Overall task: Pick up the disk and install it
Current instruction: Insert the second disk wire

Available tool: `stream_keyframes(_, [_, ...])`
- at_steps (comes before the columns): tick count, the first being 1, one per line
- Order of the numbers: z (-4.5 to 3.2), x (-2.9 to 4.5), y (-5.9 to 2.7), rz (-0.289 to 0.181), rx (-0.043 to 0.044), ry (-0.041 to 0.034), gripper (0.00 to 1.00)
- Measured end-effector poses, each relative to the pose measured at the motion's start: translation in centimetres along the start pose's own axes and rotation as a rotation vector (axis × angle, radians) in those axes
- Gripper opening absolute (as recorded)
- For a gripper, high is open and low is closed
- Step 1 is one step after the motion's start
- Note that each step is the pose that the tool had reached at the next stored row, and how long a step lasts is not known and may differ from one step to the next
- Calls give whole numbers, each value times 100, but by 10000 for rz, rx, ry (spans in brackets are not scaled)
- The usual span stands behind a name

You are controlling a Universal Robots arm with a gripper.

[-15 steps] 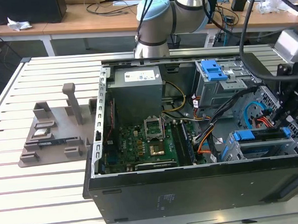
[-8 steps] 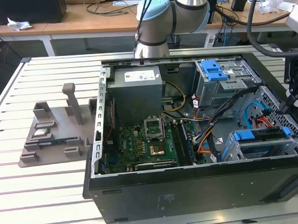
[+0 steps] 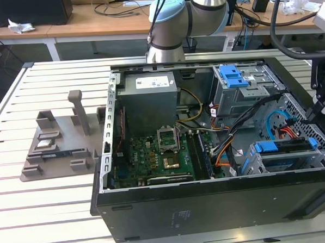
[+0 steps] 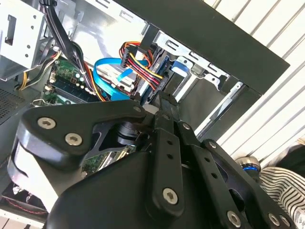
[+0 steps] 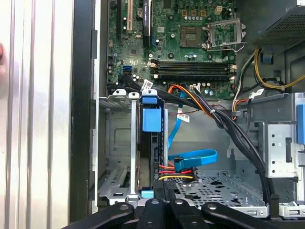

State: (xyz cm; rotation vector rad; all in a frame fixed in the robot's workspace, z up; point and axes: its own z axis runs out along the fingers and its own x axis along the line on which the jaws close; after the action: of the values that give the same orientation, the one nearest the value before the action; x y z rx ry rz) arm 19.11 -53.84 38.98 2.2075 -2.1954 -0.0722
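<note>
The disk [image 5: 153, 157] stands on edge in the metal cage [image 5: 116, 148] at the corner of the open computer case [image 3: 210, 206], the blue cable's plug loose beside it. The gripper [image 5: 159, 193] hovers just above; it is shut and does not pinch the disk. The disk is likely stiff, fairly heavy and shock-sensitive, best held by its blue bracket.
</note>
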Motion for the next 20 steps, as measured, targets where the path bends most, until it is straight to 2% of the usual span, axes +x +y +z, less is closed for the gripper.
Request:
stream_keyframes(1, [-1, 0, 0, 0, 0, 1, 11])
stream_keyframes(4, [-2, 0, 0, 0, -1, 1, 29])
stream_keyframes(5, [-2, 0, 0, 0, 0, 1, 29])
stream_keyframes(6, [-2, 0, 0, 0, 0, 0, 36])
stream_keyframes(8, [-1, -1, 12, 1, 0, 5, 36])
stream_keyframes(10, [43, -15, 89, -7, 0, -136, 36])
stream_keyframes(11, [56, -24, 105, -9, 1, -176, 36])
stream_keyframes(15, [140, -55, 138, -13, 0, -189, 36])
stream_keyframes(20, [190, -78, 168, -29, 0, -191, 36])
